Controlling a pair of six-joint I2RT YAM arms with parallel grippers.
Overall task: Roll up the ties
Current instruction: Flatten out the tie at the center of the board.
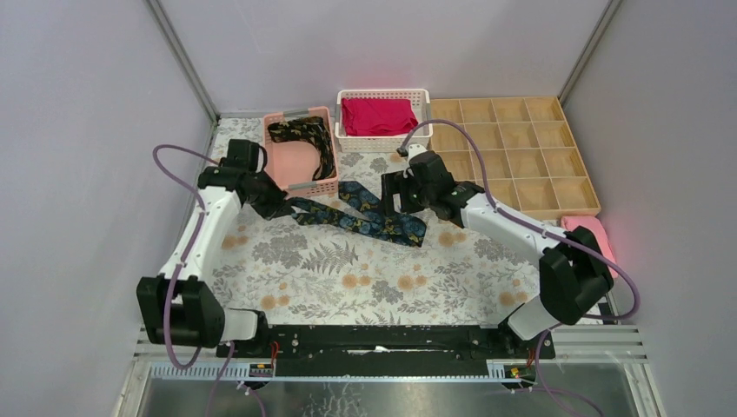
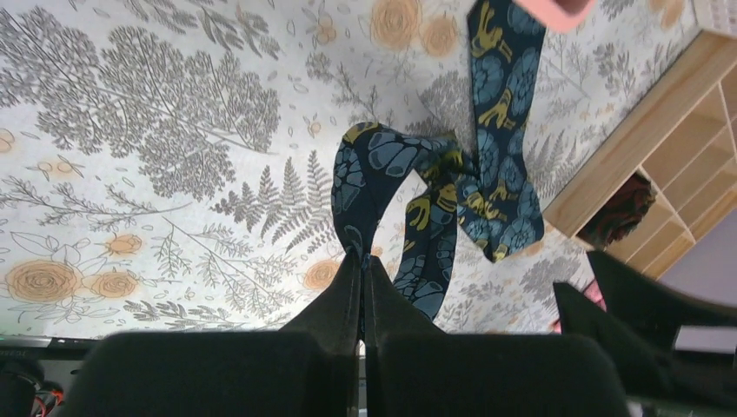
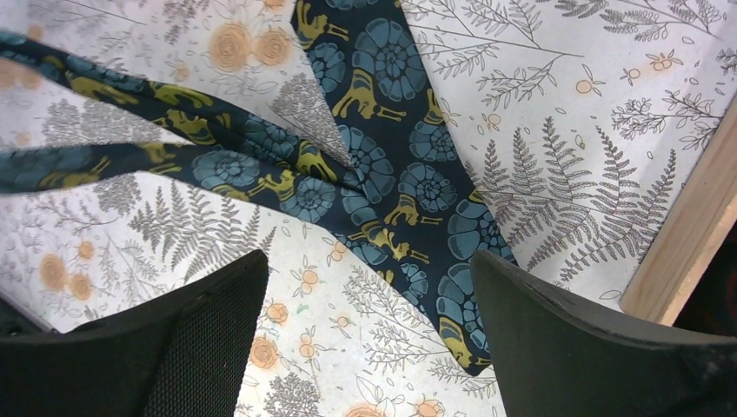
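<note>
Closest to the lens in the left wrist view: left end effector [image 2: 363,265], jaws pressed together on a fold of the long dark necktie with blue-teal flowers and gold figures [image 2: 500,113]. The fabric rises off the grey-and-orange floral surface [image 2: 156,130] at that pinch and drops away in a loose loop. The rest of that tie lies on the surface between the two arms, crossing over itself and rumpled near the middle, with a folded-over bend toward the right arm. No coil started that I can see. Over that bend hangs the right end effector [image 3: 369,278], fingers spread wide, gripping nothing. One more, a black tie with gold-brown pattern [image 1: 304,137], is draped loose and unrolled in the pink plastic basket [image 1: 304,186] at the back left. Left wrist view also shows a dark bundle [image 2: 621,208] in one compartment of the wooden divider tray [image 2: 626,143]; it could be a finished roll, I cannot tell. My reading: early in the job. At least two ties are left to roll, and the one in hand needs laying out straight before any rolling can begin.
</note>
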